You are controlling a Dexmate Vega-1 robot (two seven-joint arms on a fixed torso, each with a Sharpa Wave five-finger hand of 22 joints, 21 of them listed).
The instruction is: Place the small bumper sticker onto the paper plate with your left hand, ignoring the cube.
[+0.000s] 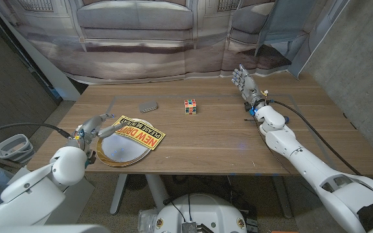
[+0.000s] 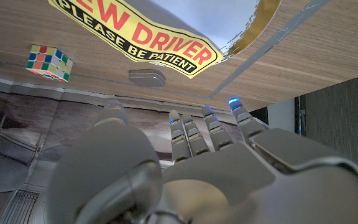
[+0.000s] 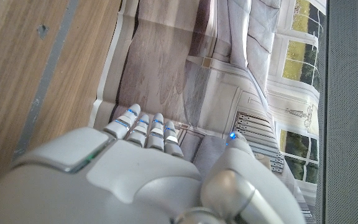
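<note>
- Already the yellow bumper sticker (image 1: 139, 132) lies partly on the paper plate (image 1: 109, 158); its near part covers the far edge of the plate and its far corner sticks out over the bare table (image 1: 199, 145).
- In the left wrist view the sticker (image 2: 143, 38) shows the words "PLEASE BE PATIENT", and the gold rim of the plate (image 2: 258, 30) is just beside it.
- The left hand (image 1: 94, 126) is at the left side of the plate, with its fingers spread and nothing between them, so I judge it holds nothing. I cannot tell if a fingertip touches the sticker or the rim.
- The right hand (image 1: 246, 83) stands far away on the right side of the table, fingers apart and pointing up, and it also holds nothing.
- The cube (image 1: 190, 106) and a small grey object (image 1: 148, 107) lie further back, well apart from the plate.
- To my judgement the task is almost done; what remains is to take the left hand away.
- One risk: the sticker is thin and light, so if the fingers brush it when the hand goes back, it can slide off the plate.
- Another risk: the plate is light too, and a push on its rim can move it or tip it, so that the sticker slips down.
- The overhanging corner makes the sticker easier to catch by accident.
</note>
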